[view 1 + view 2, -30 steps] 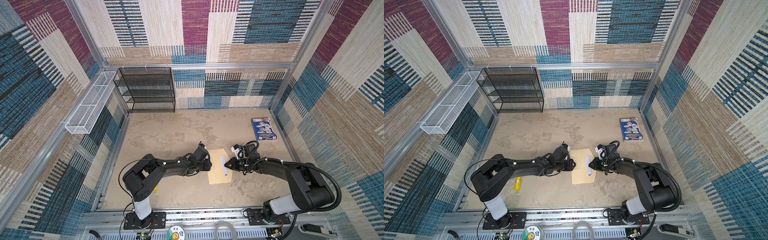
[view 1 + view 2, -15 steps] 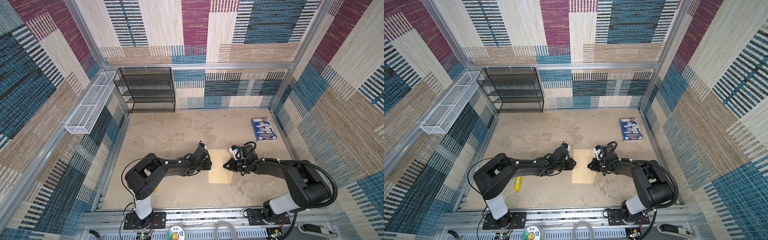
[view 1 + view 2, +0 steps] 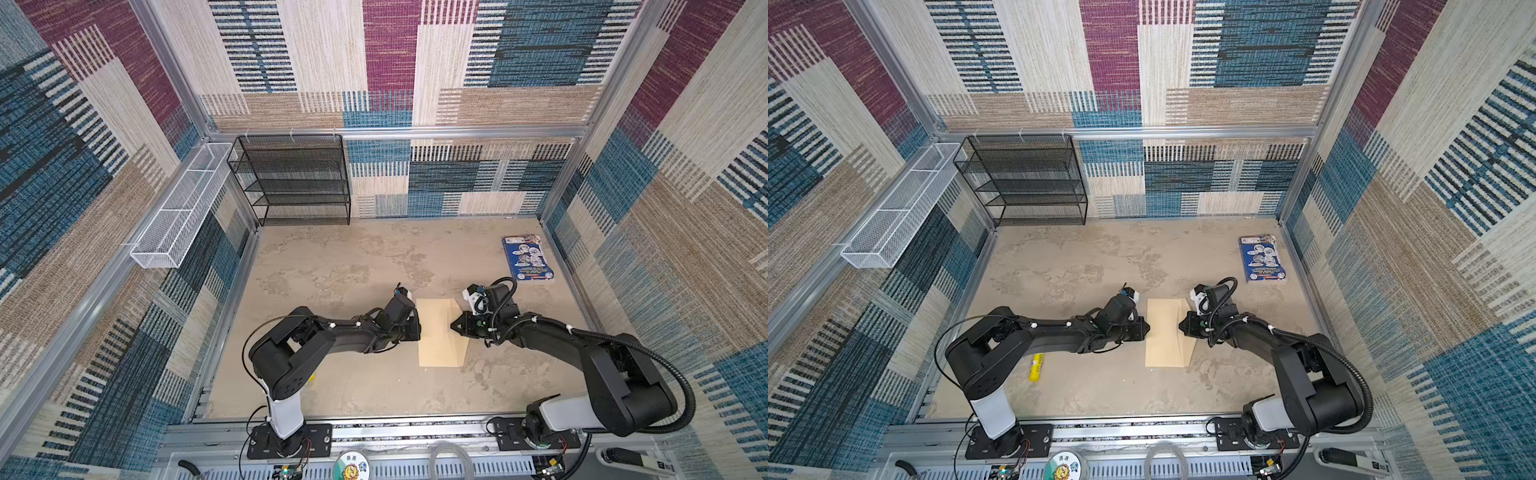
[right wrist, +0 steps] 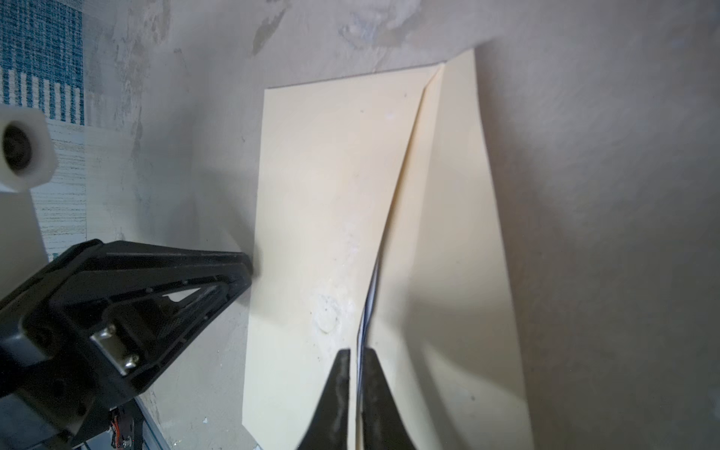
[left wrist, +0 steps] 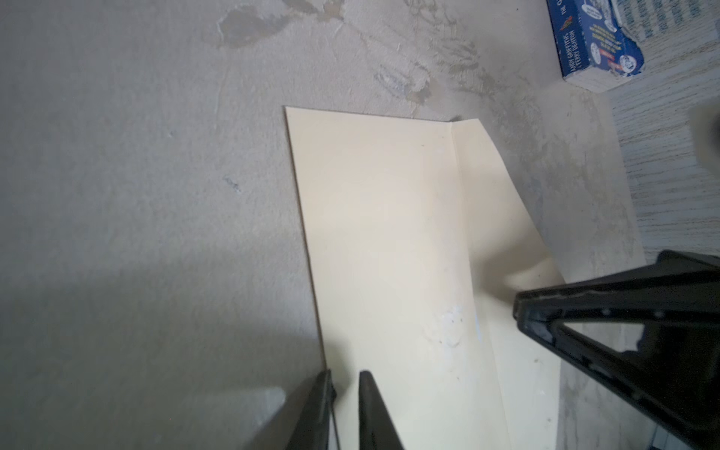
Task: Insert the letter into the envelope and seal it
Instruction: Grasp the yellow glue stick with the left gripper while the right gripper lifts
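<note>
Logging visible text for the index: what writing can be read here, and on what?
"ANDY GRIFFITHS": blue booklet, left wrist view.
"TERRY DENTON": same booklet.
Rest of the booklet's print: too small to read.
Round sticker: blurred, unreadable.
Envelope: no writing.

We look steeply down from high above the arm bases (image 3: 286, 440) toward the back wall (image 3: 457, 178) in both top views. The two sit side by side and share nearly the whole table (image 3: 332, 270), with the envelope (image 3: 436, 336) and the booklet (image 3: 1262, 257). In the left wrist view we sit low and close behind the left gripper (image 5: 345, 376), facing across the envelope toward the booklet and the right gripper (image 5: 520, 307). In the right wrist view, equally close, we face across that envelope from the opposite side, toward the left gripper.
</note>
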Motion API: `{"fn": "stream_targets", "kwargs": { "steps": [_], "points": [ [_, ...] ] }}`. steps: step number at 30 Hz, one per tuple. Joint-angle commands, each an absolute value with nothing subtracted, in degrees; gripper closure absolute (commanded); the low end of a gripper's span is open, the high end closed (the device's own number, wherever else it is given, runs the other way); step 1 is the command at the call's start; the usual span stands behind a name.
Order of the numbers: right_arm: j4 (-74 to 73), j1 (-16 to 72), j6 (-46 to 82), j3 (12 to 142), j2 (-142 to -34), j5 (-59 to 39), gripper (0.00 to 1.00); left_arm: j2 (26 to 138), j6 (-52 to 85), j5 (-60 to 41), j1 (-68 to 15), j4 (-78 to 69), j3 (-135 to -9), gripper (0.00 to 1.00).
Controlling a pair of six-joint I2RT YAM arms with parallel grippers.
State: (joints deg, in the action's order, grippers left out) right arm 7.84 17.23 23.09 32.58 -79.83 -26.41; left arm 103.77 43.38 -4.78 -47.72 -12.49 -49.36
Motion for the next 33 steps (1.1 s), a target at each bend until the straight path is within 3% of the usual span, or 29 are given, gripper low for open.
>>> {"fn": "stream_targets", "kwargs": {
  "steps": [1,15,20,24,27,30,33],
  "points": [
    [10.25,17.01,22.75,33.30,-78.35,-24.31,0.80,103.47,43.77,-4.52,-47.52,-8.44,-48.99,0.81],
    [15.33,15.59,22.25,34.78,-69.75,-22.33,0.66,97.18,42.72,-4.53,-47.12,-9.96,-47.30,0.72],
    [16.40,15.22,22.29,35.15,-64.96,-21.19,0.61,90.05,39.92,-0.27,-47.00,-4.69,-46.86,0.64],
    [14.45,15.27,21.61,35.08,-58.43,-23.96,0.51,81.32,34.47,6.63,-46.35,11.61,-49.39,0.54],
    [8.76,15.25,22.29,33.28,-51.43,-27.41,0.35,75.36,31.71,12.87,-44.72,29.80,-52.76,0.43],
    [3.28,15.24,23.74,32.23,-46.44,-30.28,0.26,74.32,30.58,17.93,-42.40,51.04,-58.65,0.41],
    [1.94,15.29,23.39,33.28,-44.06,-31.86,0.24,71.81,31.92,20.43,-40.50,60.48,-57.74,0.39]
  ]
}}
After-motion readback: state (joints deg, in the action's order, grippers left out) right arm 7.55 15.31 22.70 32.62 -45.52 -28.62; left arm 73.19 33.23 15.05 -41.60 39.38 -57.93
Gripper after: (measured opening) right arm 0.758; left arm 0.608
